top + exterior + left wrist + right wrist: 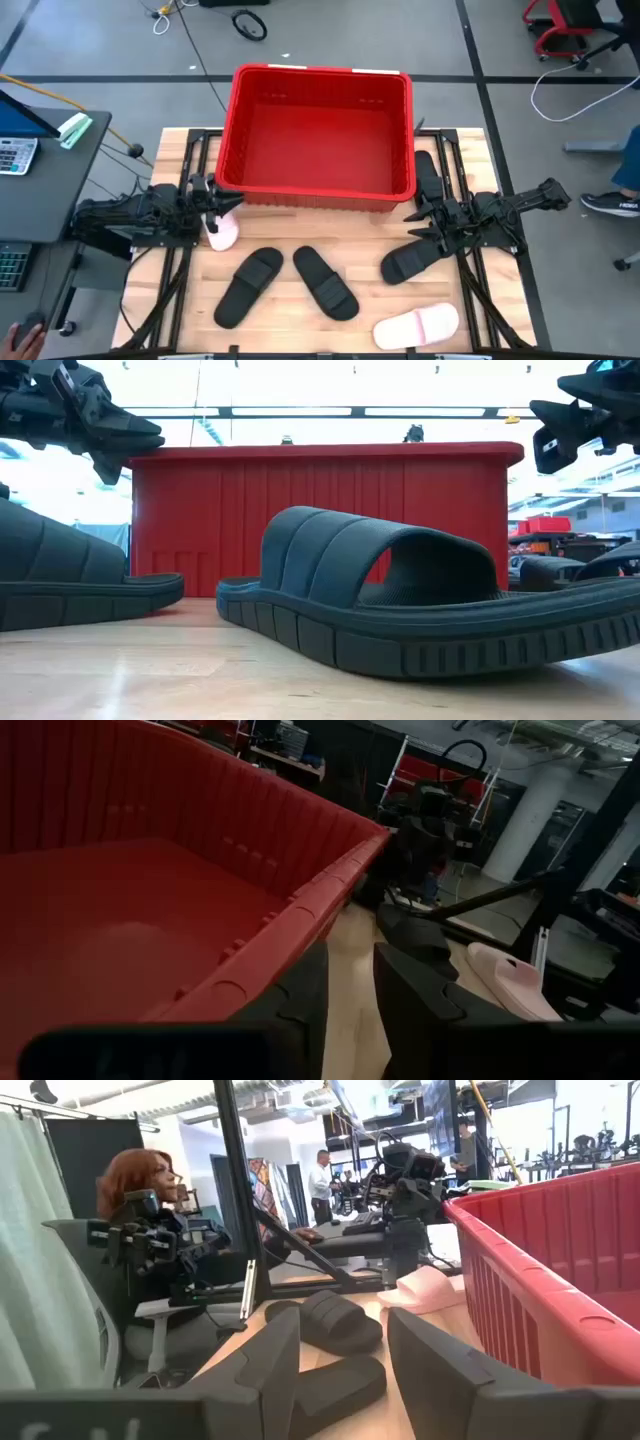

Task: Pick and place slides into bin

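The red bin (320,135) stands at the table's far middle. My left gripper (228,203) hovers by its near left corner, level with the rim (125,445), open by a narrow gap (352,952) with nothing in it. Partly under it, a pink slide (222,233) lies on the table. My right gripper (413,215) hovers open (345,1320) by the bin's near right corner, above a black slide (410,262). Two black slides (248,285) (325,282) lie sole down near the table's middle. Another pink slide (417,325) lies near the front right.
One more black slide (427,175) lies beside the bin's right wall. A desk with a keyboard (15,155) stands left of the table. In the right wrist view, a person (135,1180) sits beyond the table's left side.
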Action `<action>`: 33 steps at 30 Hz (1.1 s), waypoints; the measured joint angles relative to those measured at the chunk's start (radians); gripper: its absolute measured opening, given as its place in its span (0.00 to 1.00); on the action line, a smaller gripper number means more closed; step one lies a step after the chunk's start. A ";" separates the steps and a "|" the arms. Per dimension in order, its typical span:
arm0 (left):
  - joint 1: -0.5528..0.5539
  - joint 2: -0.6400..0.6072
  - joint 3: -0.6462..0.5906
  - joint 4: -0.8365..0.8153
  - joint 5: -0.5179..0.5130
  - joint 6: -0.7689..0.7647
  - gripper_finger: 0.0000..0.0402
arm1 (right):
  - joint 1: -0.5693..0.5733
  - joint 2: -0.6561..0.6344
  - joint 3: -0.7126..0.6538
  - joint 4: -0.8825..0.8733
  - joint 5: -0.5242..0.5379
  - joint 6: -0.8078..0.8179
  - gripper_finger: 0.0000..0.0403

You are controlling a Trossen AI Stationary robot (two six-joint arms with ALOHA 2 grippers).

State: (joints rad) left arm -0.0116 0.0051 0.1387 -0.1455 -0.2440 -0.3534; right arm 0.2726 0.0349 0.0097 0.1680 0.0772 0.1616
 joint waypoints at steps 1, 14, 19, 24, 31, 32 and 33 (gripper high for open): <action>0.000 0.000 0.000 0.000 0.000 0.000 0.23 | 0.000 0.000 0.000 0.000 0.000 0.000 0.40; 0.000 0.000 0.000 0.000 0.000 0.000 0.20 | 0.000 0.000 0.000 0.000 0.000 0.000 0.40; 0.000 0.000 0.000 0.000 0.000 0.000 0.22 | 0.000 0.000 0.000 0.000 0.000 0.000 0.40; 0.000 0.000 0.000 0.000 0.000 0.000 0.23 | 0.000 0.000 0.000 0.000 0.000 0.000 0.40; 0.000 0.000 0.000 0.000 0.000 0.000 0.21 | 0.000 0.000 0.000 0.000 0.000 0.000 0.40; 0.000 0.000 0.000 0.000 0.000 0.000 0.20 | 0.000 0.000 0.000 0.000 0.000 0.000 0.40; 0.000 0.000 0.000 0.000 0.000 0.000 0.20 | 0.000 0.000 0.000 0.000 0.000 0.000 0.40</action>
State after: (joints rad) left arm -0.0116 0.0055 0.1387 -0.1457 -0.2438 -0.3538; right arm 0.2728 0.0349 0.0098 0.1682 0.0772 0.1616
